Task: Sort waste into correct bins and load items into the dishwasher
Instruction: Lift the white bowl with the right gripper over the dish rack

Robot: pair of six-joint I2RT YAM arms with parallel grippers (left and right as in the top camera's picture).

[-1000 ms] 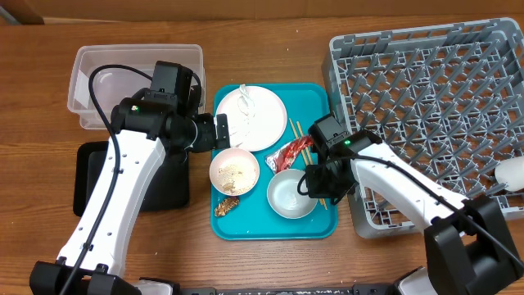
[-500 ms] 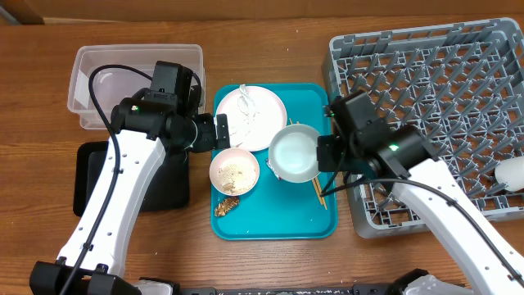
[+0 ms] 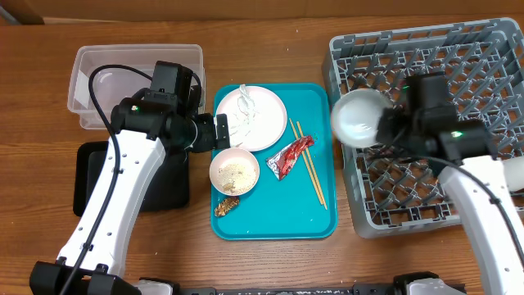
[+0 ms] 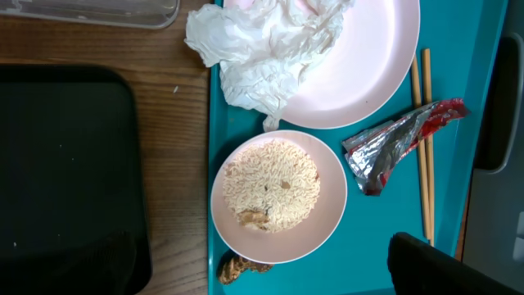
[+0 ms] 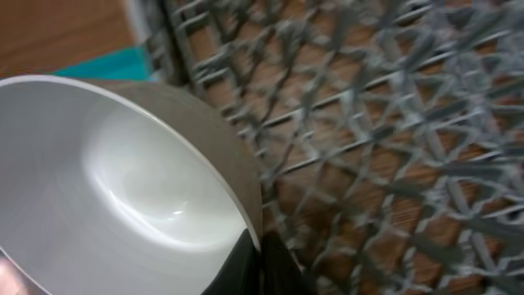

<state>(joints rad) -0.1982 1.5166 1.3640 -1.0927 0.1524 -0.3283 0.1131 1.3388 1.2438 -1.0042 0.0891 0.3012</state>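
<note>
My right gripper [image 3: 386,124] is shut on the rim of an empty small white bowl [image 3: 359,117], holding it tilted over the left edge of the grey dish rack [image 3: 426,197]; the right wrist view shows the fingers [image 5: 258,250] pinching the bowl [image 5: 123,180]. My left gripper [image 3: 219,132] hovers open and empty over the teal tray's left edge. Below it are the pinkish plate [image 4: 368,57] with the crumpled napkin [image 4: 262,49], a bowl of rice [image 4: 278,195], the red wrapper [image 4: 401,143], the chopsticks [image 4: 426,139] and a brown lump [image 4: 241,266].
The clear tub [image 3: 139,51] stands at the back left with the black tray [image 3: 86,180] in front of it, partly under my left arm. The teal tray [image 3: 270,221] lies mid-table. A white cup [image 3: 512,172] sits in the rack at the right edge.
My right gripper lifted the empty white bowl off the teal tray and carried it right and back to the rack's left edge. The wrapper is uncovered again. The left arm has not moved.
</note>
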